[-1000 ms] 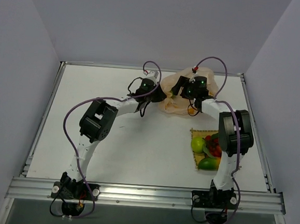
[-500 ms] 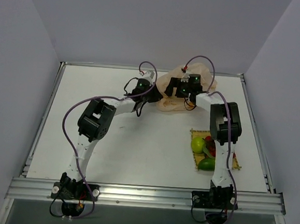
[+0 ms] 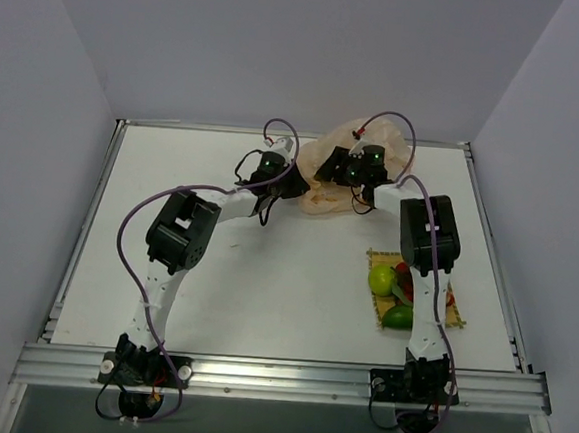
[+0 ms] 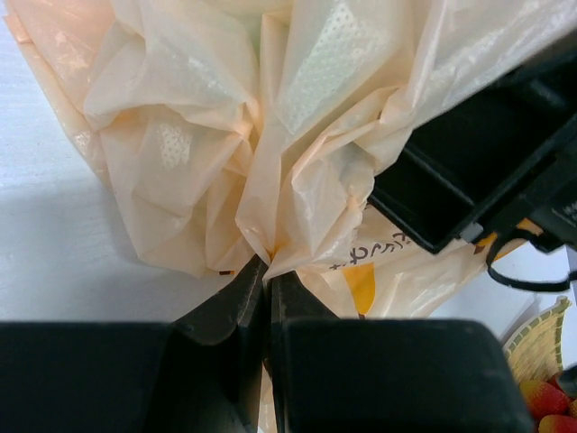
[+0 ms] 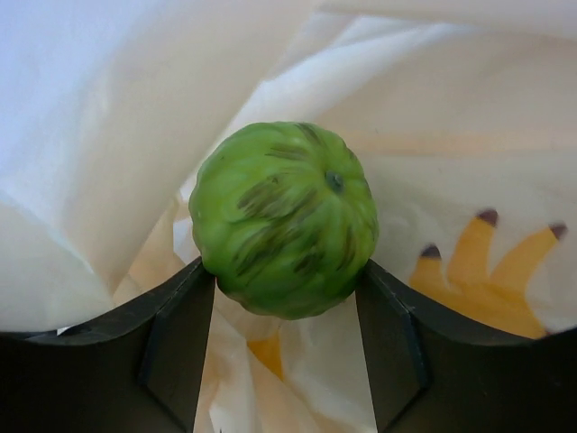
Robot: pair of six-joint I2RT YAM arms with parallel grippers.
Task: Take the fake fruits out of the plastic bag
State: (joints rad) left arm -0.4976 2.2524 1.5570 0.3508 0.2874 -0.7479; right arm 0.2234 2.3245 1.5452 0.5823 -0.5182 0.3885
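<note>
My right pincer (image 5: 284,275) is spread about as wide as the round green fruit (image 5: 284,216) and clamps it between both fingers, deep among the folds of the plastic bag (image 5: 469,135). My left pincer (image 4: 268,275) is closed tight on a gathered pleat of that bag, its fingers pressed together with only film between them.

On the white table (image 3: 215,271), the bag lies at the far side, right of centre, with both my wrists on it. Well apart from it, toward the near right edge, is the woven yellow mat (image 3: 453,312). It already carries fruits that are out of the bag: another green ball (image 3: 383,278), a mango-like piece (image 3: 399,316) and some small red ones (image 4: 541,397).

I judge that I am in the middle of taking out one fruit: the grasp is made, but the fruit is not yet clear of the plastic. The next move asks my left side to let go of the bag. My right side then backs out through the opening, gently enough that the thin film does not drag along or snag on my fingers, and carries the fruit to a free spot on the mat. I cannot tell whether anything else is left inside.
</note>
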